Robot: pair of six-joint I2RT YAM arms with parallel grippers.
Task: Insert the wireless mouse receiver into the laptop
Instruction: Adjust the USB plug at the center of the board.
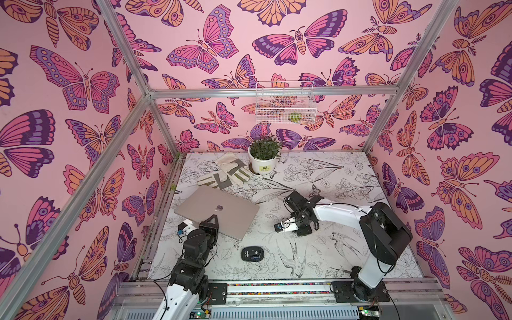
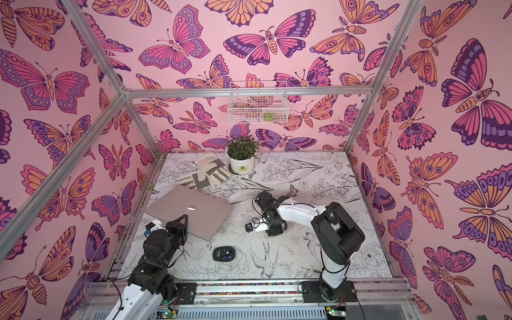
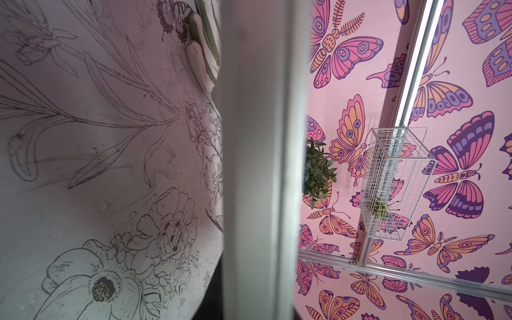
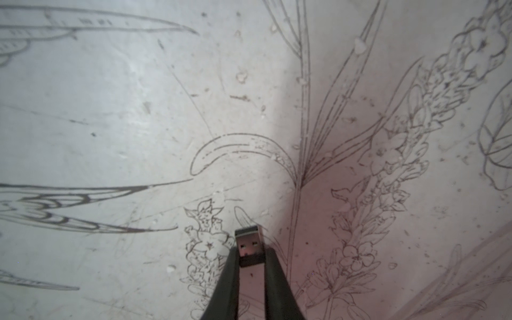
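Wireless mouse receiver (image 4: pixel 249 245) — pinched, seemingly firmly, in right hand (image 4: pixel 251 253).

Silver-grey laptop (image 1: pixel 235 216), black mouse (image 1: pixel 251 254), seemingly black receiver (image 4: pixel 250 248)

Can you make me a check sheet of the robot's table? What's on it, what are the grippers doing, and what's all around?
Surface: table, white with black flower and bird drawings, scuffed.
Job's things: receiver, pinched in the right gripper; laptop, closed.
Clutter: mouse near the front; gloves and potted plant at the back.
Grippers: left gripper shut, over the laptop's near edge; right gripper shut on the receiver, apart from the laptop.
Cables: black wires run along the arms.
Surroundings: butterfly walls, metal frame, wire basket hanging at the back.
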